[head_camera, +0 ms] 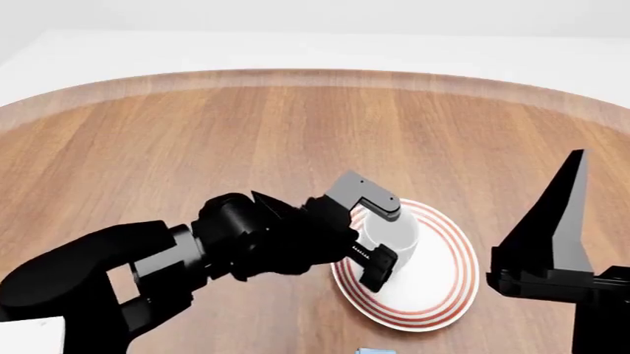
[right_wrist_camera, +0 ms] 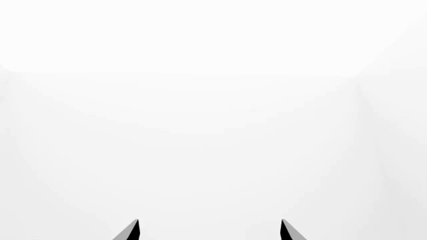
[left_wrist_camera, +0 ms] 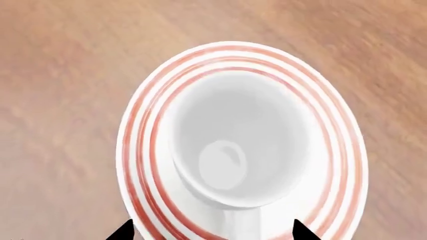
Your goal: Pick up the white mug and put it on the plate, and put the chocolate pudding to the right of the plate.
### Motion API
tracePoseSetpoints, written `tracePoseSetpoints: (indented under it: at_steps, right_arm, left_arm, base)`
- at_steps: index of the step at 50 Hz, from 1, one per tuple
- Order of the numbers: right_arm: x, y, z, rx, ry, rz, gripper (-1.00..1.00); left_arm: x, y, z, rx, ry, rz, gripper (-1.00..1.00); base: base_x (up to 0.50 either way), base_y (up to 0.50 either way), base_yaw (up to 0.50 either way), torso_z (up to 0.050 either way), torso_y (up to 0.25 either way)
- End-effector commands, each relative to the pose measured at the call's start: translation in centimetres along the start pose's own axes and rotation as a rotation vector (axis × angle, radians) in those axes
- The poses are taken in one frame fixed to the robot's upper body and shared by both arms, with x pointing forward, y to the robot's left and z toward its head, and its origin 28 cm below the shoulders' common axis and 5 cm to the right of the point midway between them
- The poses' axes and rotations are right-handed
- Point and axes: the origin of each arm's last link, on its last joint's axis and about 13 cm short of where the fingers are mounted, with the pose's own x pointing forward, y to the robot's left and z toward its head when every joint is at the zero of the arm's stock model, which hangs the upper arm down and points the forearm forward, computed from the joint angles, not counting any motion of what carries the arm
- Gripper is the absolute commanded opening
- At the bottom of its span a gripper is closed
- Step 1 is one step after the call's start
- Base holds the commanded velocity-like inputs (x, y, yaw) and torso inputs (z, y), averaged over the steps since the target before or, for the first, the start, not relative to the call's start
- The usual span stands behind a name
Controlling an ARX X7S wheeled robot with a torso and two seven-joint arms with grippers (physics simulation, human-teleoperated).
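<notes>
With the white mug (left_wrist_camera: 240, 145) seated on the plate (left_wrist_camera: 137, 150), keep the left gripper (head_camera: 379, 236), fingers spread wide astride it, lifting straight up to avoid tipping it.

Head view: left gripper (head_camera: 377, 234) covers a small part of the white mug (head_camera: 392, 230); the handle is hidden, and the near-left part of the plate (head_camera: 445, 289) lies under the arm. Contact between fingers and mug cannot be judged. A small blue object (head_camera: 375, 351) is cut by the bottom edge; too little shows to identify. Right gripper (head_camera: 561, 221) is cut by the right and bottom edges. Left wrist view: mug handle and plate's near rim run off the frame; wooden table (left_wrist_camera: 60, 100) is blurred; only two fingertips (left_wrist_camera: 123, 232) show. Right wrist view: only fingertips (right_wrist_camera: 130, 231), against blank white.
</notes>
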Motion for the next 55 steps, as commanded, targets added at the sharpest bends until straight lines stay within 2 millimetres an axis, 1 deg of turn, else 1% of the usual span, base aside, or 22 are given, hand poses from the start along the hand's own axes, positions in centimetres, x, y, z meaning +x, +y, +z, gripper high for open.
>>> tracePoseSetpoints:
  at_steps: [1,3,6,9,10,11,17,22,25,27,30,33,36,37,42,46,49,51,55]
  right_arm:
    - [0.0,0.0,0.1,-0.02,-0.013,0.005,1.0]
    - [0.0,0.0,0.1,-0.019,-0.012,0.008,1.0]
    - [0.0,0.0,0.1,-0.019,-0.012,0.009,1.0]
    - [0.0,0.0,0.1,-0.018,-0.012,0.009,1.0]
    - [0.0,0.0,0.1,-0.018,-0.011,0.009,1.0]
    - [0.0,0.0,0.1,-0.018,-0.011,0.009,1.0]
    - [0.0,0.1,0.2,-0.016,-0.013,0.012,1.0]
    - [0.0,0.1,0.1,-0.015,-0.009,0.012,1.0]
    - [-0.1,0.1,0.1,-0.014,-0.009,0.012,1.0]
    - [-0.1,0.1,0.1,-0.015,-0.01,0.013,1.0]
    - [-0.1,0.2,0.1,-0.014,-0.009,0.013,1.0]
    - [-0.1,0.2,0.1,-0.013,-0.009,0.014,1.0]
    - [-0.1,0.2,0.1,-0.013,-0.009,0.014,1.0]
    - [-0.1,0.2,0.1,-0.012,-0.009,0.015,1.0]
    - [-0.2,0.2,0.1,-0.011,-0.007,0.017,1.0]
    - [-0.1,0.2,0.1,-0.011,-0.009,0.016,1.0]
    - [-0.1,0.2,0.2,-0.011,-0.008,0.015,1.0]
    - [-0.1,0.2,0.1,-0.01,-0.007,0.015,1.0]
    - [-0.1,0.3,0.1,-0.008,-0.005,0.019,1.0]
  left_arm:
    - [-2.7,-1.3,0.5,0.069,-0.079,-0.038,1.0]
    - [-3.7,-1.7,0.5,0.09,-0.091,-0.038,1.0]
    - [-4.3,-1.7,0.6,0.104,-0.101,-0.031,1.0]
    - [-5.3,-1.6,0.8,0.11,-0.126,-0.03,1.0]
    - [-6.0,-1.8,0.8,0.119,-0.143,-0.034,1.0]
    - [-6.0,-1.8,0.8,0.119,-0.143,-0.034,1.0]
    - [-8.7,-2.6,0.9,0.162,-0.218,-0.05,1.0]
    - [-9.7,-2.4,0.8,0.167,-0.245,-0.038,1.0]
    - [-10.8,-2.3,0.4,0.162,-0.285,-0.041,1.0]
    - [-11.0,-2.2,0.2,0.156,-0.298,-0.035,1.0]
    - [-11.9,-2.1,0.0,0.151,-0.345,-0.028,1.0]
    - [-13.3,-2.0,-0.2,0.149,-0.416,-0.015,1.0]
    - [-13.3,-2.0,-0.2,0.149,-0.416,-0.015,1.0]
    - [-14.1,-1.9,-0.5,0.151,-0.458,0.027,1.0]
    - [-14.9,-1.5,-0.8,0.131,-0.511,0.061,1.0]
    - [-15.2,-1.0,-0.7,0.138,-0.595,0.164,1.0]
    - [-15.5,-0.3,-0.8,0.122,-0.636,0.246,1.0]
    - [-15.9,0.1,-1.0,0.1,-0.657,0.271,1.0]
    - [-16.6,0.3,-1.5,0.109,-0.69,0.305,1.0]
  base:
    - [0.0,0.0,0.0,0.0,0.0]
    - [0.0,0.0,0.0,0.0,0.0]
    - [0.0,0.0,0.0,0.0,0.0]
    - [0.0,0.0,0.0,0.0,0.0]
    - [0.0,0.0,0.0,0.0,0.0]
    - [0.0,0.0,0.0,0.0,0.0]
    - [0.0,0.0,0.0,0.0,0.0]
    - [0.0,0.0,0.0,0.0,0.0]
    - [0.0,0.0,0.0,0.0,0.0]
    - [0.0,0.0,0.0,0.0,0.0]
    - [0.0,0.0,0.0,0.0,0.0]
    - [0.0,0.0,0.0,0.0,0.0]
    - [0.0,0.0,0.0,0.0,0.0]
    - [0.0,0.0,0.0,0.0,0.0]
    - [0.0,0.0,0.0,0.0,0.0]
    - [0.0,0.0,0.0,0.0,0.0]
    - [0.0,0.0,0.0,0.0,0.0]
    - [0.0,0.0,0.0,0.0,0.0]
    - [0.0,0.0,0.0,0.0,0.0]
